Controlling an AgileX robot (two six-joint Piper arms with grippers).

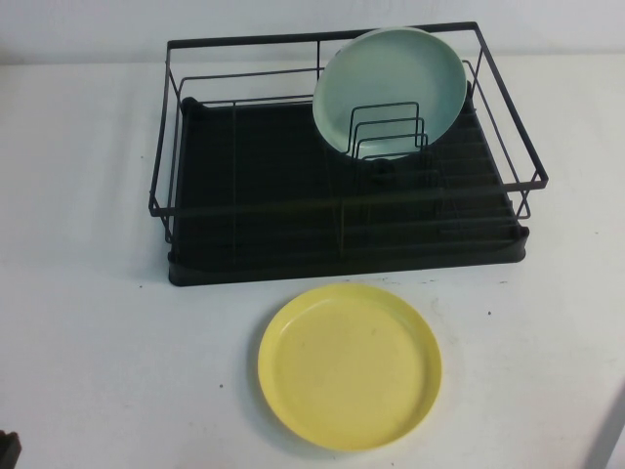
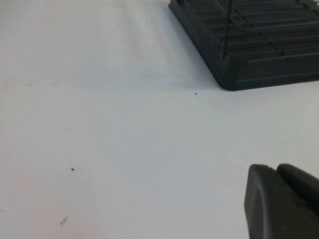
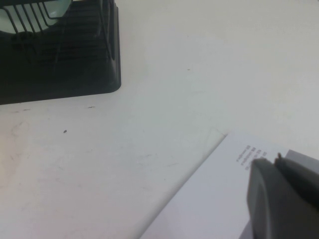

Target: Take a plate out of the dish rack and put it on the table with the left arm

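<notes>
The yellow plate (image 1: 350, 364) lies flat on the white table (image 1: 88, 322), just in front of the dish rack (image 1: 254, 244), and nothing touches it. My left gripper (image 2: 275, 168) is shut and empty, low over bare table near the rack's front left corner (image 2: 259, 74). Only a dark sliver of it shows at the bottom left edge of the high view (image 1: 8, 449). My right gripper (image 3: 275, 160) is shut and empty, off to the right of the rack (image 3: 60, 64).
A pale mint-green plate (image 1: 391, 88) stands on edge in the rack's wire dividers at the back right, also in the right wrist view (image 3: 30, 7). A white printed sheet (image 3: 209, 199) lies under my right gripper at the table's right edge.
</notes>
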